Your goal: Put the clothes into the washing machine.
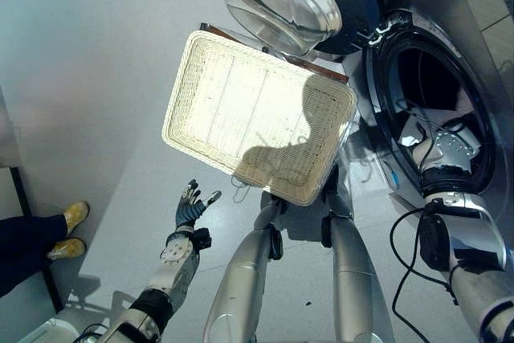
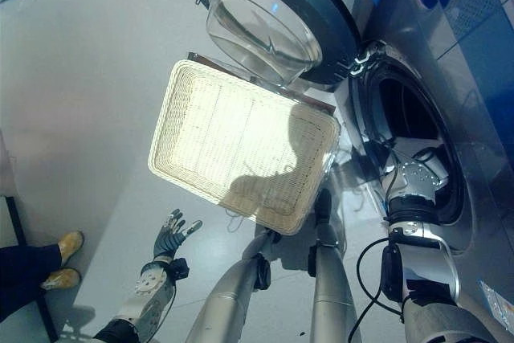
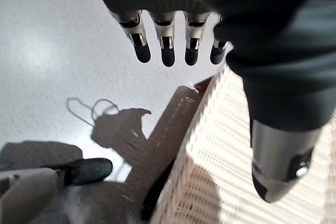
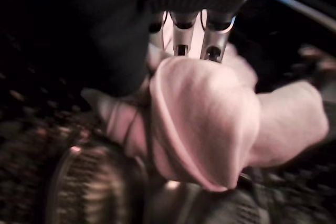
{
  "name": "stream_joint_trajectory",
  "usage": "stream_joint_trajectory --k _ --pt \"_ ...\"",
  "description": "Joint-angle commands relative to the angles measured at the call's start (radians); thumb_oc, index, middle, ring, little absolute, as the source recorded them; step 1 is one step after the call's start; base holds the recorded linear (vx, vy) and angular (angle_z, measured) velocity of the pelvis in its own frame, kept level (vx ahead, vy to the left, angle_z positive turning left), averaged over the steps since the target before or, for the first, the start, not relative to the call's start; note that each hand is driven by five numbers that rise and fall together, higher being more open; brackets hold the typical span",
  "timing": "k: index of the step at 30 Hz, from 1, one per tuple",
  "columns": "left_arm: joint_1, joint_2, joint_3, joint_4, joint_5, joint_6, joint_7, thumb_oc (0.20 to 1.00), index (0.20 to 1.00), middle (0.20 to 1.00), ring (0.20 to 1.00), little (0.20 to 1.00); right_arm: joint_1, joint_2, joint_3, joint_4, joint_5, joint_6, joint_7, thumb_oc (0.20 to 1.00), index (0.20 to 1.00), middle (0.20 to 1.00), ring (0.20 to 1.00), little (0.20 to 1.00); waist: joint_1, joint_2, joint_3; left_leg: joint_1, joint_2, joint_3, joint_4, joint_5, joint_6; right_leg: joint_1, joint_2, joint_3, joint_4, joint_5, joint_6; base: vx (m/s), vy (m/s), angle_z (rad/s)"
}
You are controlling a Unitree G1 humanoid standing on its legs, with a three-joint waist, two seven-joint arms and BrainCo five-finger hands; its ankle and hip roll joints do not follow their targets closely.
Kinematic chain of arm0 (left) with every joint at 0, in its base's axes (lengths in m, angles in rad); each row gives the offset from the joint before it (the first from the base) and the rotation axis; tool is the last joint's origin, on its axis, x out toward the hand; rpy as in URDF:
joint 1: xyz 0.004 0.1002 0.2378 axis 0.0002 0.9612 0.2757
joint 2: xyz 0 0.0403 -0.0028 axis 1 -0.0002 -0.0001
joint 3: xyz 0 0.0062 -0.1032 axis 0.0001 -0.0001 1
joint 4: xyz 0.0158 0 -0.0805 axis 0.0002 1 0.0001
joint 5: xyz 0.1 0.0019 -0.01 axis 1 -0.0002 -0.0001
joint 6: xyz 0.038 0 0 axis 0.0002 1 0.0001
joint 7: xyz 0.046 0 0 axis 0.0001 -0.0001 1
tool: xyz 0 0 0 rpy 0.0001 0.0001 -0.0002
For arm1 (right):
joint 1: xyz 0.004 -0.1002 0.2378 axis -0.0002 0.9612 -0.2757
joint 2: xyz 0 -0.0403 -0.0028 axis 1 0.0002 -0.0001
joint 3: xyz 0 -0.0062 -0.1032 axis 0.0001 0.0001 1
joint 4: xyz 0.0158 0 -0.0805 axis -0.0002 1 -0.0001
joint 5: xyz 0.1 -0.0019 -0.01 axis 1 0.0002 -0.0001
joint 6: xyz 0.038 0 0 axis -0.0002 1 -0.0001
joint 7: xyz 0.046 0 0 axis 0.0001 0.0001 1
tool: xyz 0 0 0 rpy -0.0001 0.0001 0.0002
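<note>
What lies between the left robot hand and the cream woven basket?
Only bare grey floor separates the left robot hand from the cream woven basket, seen in the left eye view.

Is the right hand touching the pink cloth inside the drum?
Touching. The right wrist view shows the right hand with its fingers curled into the pink cloth, gripping it.

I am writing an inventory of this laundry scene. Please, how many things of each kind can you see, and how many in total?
Wicker basket: 1
Washing machine, door open: 1
Pink cloth, held in the right hand inside the drum: 1
Total: 3
</note>
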Motion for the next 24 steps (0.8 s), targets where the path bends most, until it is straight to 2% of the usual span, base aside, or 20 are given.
stream_joint_trajectory --k 1,2,3,4,6,7,9,11,12,13,16,17,21,24 --pt "0.019 -0.021 0.016 -0.017 0.006 0.008 -0.007 1.0 1.0 1.0 1.0 1.0 0.062 -0.232 -0.049 -0.167 -0.009 -0.188 -0.024 0.489 0.489 0.489 0.489 0.489 -0.082 0.11 -0.011 -0.036 -0.024 -0.064 0.094 -0.023 -0.05 0.034 0.061 -0.037 0.119 -0.137 0.032 0.0 0.0 0.0" --pt "0.018 -0.023 0.009 -0.022 0.001 0.014 -0.002 1.0 1.0 1.0 1.0 1.0 0.072 -0.234 -0.023 -0.14 -0.009 -0.109 -0.015 1.0 1.0 1.0 1.0 1.0 -0.085 0.11 -0.011 -0.038 -0.026 -0.064 0.101 -0.022 -0.049 0.03 0.063 -0.032 0.128 -0.14 0.031 0.0 0.0 0.0" --pt "0.014 -0.027 0.002 -0.021 -0.001 0.014 0.001 1.0 1.0 1.0 1.0 1.0 0.08 -0.228 -0.001 -0.099 -0.009 -0.021 -0.018 1.0 1.0 1.0 1.0 1.0 -0.087 0.109 -0.011 -0.032 -0.03 -0.065 0.106 -0.032 -0.049 0.035 0.06 -0.029 0.131 -0.15 0.033 0.0 -0.01 0.05" --pt "0.009 -0.027 0.001 -0.021 -0.002 0.014 0.002 1.0 1.0 1.0 1.0 1.0 0.078 -0.227 0.004 -0.089 -0.009 -0.003 -0.013 1.0 1.0 1.0 1.0 1.0 -0.086 0.109 -0.011 -0.039 -0.029 -0.064 0.105 -0.024 -0.049 0.029 0.061 -0.03 0.127 -0.14 0.032 0.0 -0.014 0.08" --pt "0.008 -0.031 -0.014 -0.024 -0.004 0.009 0.007 1.0 1.0 1.0 1.0 1.0 0.076 -0.219 0.029 -0.027 -0.009 0.083 0.024 1.0 1.0 1.0 1.0 1.0 -0.084 0.111 -0.011 -0.035 -0.03 -0.064 0.103 -0.028 -0.048 0.036 0.061 -0.029 0.123 -0.145 0.034 -0.01 -0.007 0.03" --pt "0.003 -0.032 -0.018 -0.021 -0.005 0.002 0.002 1.0 1.0 1.0 1.0 1.0 0.075 -0.219 0.049 0.042 -0.009 0.166 0.075 1.0 1.0 1.0 1.0 1.0 -0.079 0.114 -0.011 -0.038 -0.028 -0.063 0.094 -0.018 -0.048 0.033 0.062 -0.03 0.115 -0.135 0.034 0.0 0.0 0.0" --pt "0.003 -0.036 -0.028 -0.021 -0.005 -0.003 0.003 1.0 1.0 1.0 1.0 1.0 0.075 -0.223 0.069 0.115 -0.145 0.233 0.039 1.0 1.0 1.0 1.0 1.0 -0.077 0.117 -0.011 -0.028 -0.031 -0.065 0.086 -0.021 -0.05 0.044 0.06 -0.031 0.111 -0.142 0.035 0.0 0.0 0.0" --pt "0.003 -0.036 -0.029 -0.022 -0.005 -0.003 0.003 1.0 1.0 1.0 1.0 1.0 0.076 -0.222 0.076 0.132 -0.197 0.241 0.013 1.0 1.0 1.0 1.0 1.0 -0.076 0.118 -0.011 -0.026 -0.032 -0.065 0.084 -0.022 -0.05 0.047 0.059 -0.032 0.11 -0.143 0.035 -0.02 0.003 0.05" --pt "-0.007 -0.03 -0.036 -0.027 -0.011 -0.002 0.006 1.0 1.0 1.0 1.0 1.0 0.077 -0.226 0.124 0.215 -0.548 0.324 -0.171 1.0 1.0 1.0 1.0 1.0 -0.067 0.119 -0.011 -0.03 -0.033 -0.066 0.081 -0.018 -0.049 0.048 0.055 -0.039 0.101 -0.137 0.036 -0.05 0.002 0.05" --pt "-0.013 -0.03 -0.041 -0.024 -0.014 -0.003 0.008 1.0 1.0 1.0 1.0 1.0 0.072 -0.223 0.141 0.248 -0.61 0.361 -0.206 1.0 1.0 1.0 1.0 1.0 -0.063 0.118 -0.011 -0.033 -0.034 -0.064 0.079 -0.018 -0.048 0.047 0.054 -0.043 0.098 -0.135 0.036 -0.08 -0.005 0.03" --pt "-0.018 -0.031 -0.039 -0.021 -0.011 -0.004 0.004 1.0 1.0 1.0 1.0 1.0 0.07 -0.229 0.153 0.318 -0.66 0.386 -0.208 1.0 1.0 1.0 1.0 1.0 -0.054 0.117 -0.011 -0.033 -0.035 -0.067 0.075 -0.019 -0.045 0.051 0.05 -0.051 0.09 -0.132 0.038 -0.02 -0.006 0.02" --pt "-0.022 -0.03 -0.041 -0.016 -0.012 -0.009 -0.003 1.0 1.0 1.0 1.0 1.0 0.083 -0.227 0.164 0.379 -0.715 0.429 -0.163 1.0 1.0 1.0 1.0 1.0 -0.046 0.114 -0.011 -0.038 -0.037 -0.068 0.069 -0.012 -0.04 0.05 0.048 -0.061 0.075 -0.115 0.038 -0.03 0.001 0.04" --pt "-0.012 -0.029 -0.033 -0.015 -0.014 -0.007 -0.02 1.0 1.0 1.0 1.0 1.0 0.127 -0.193 0.193 0.408 -0.816 0.496 -0.103 1.0 1.0 1.0 1.0 1.0 -0.041 0.101 -0.011 -0.018 -0.04 -0.07 0.056 -0.019 -0.034 0.073 0.046 -0.072 0.051 -0.111 0.042 -0.04 0.03 0.08" --pt "-0.009 -0.03 -0.017 -0.009 -0.012 -0.007 -0.031 1.0 1.0 1.0 1.0 1.0 0.172 -0.16 0.199 0.41 -0.787 0.522 -0.035 1.0 1.0 1.0 1.0 1.0 -0.042 0.086 -0.011 -0.012 -0.037 -0.067 0.051 -0.02 -0.031 0.082 0.047 -0.076 0.035 -0.1 0.044 -0.05 0.049 0.01"
